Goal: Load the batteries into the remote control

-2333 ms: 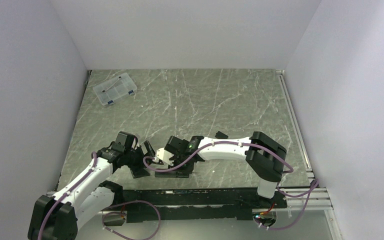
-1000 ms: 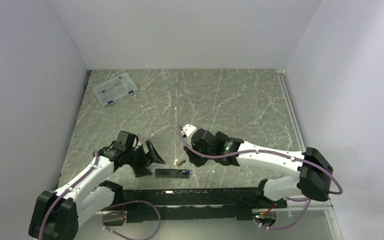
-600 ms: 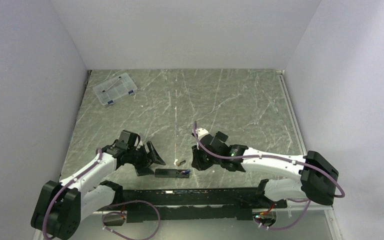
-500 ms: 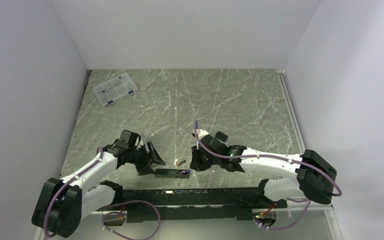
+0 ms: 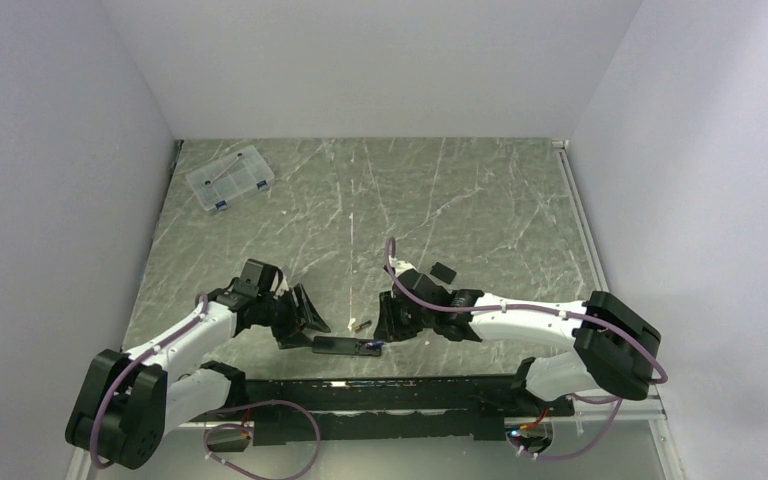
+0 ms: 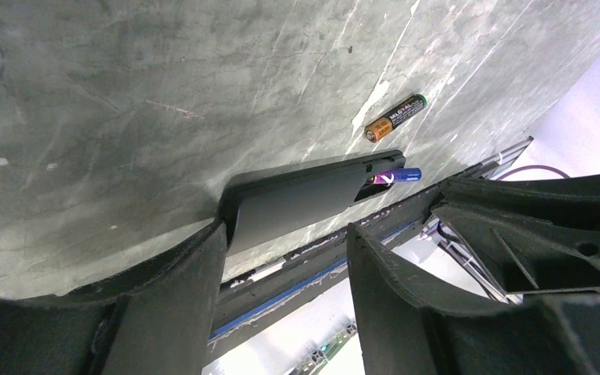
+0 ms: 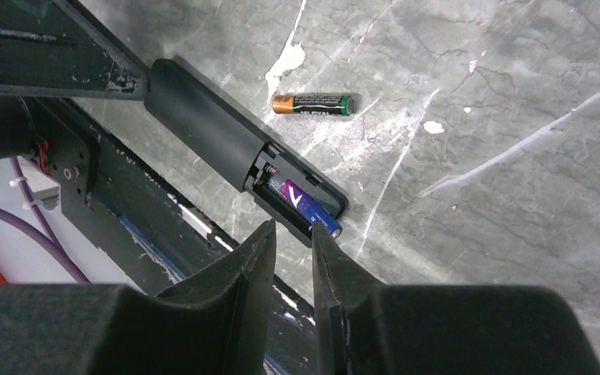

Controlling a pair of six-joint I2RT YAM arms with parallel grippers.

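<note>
The remote control (image 5: 340, 346) lies flat near the table's front edge, its battery compartment (image 7: 297, 195) uncovered at the right end. A blue-banded battery (image 7: 307, 207) sits slanted in that compartment, one end poking over the rim. The other battery (image 7: 312, 103), with an orange end, lies loose on the table (image 5: 360, 325) just behind the remote. My left gripper (image 6: 285, 234) is open at the remote's left end (image 6: 297, 199), which rests by the left finger. My right gripper (image 7: 293, 230) is open by a narrow gap and holds nothing, its tips at the blue battery's raised end.
A clear compartment box (image 5: 229, 178) stands at the back left. A small black piece (image 5: 443, 270) lies behind the right arm. The black mounting rail (image 5: 410, 395) runs along the front edge, close under the remote.
The right gripper is still by the remote's open end. The left gripper's jaws have narrowed and edged toward the remote's left end. The remote has shifted slightly right; the loose battery has not moved.
</note>
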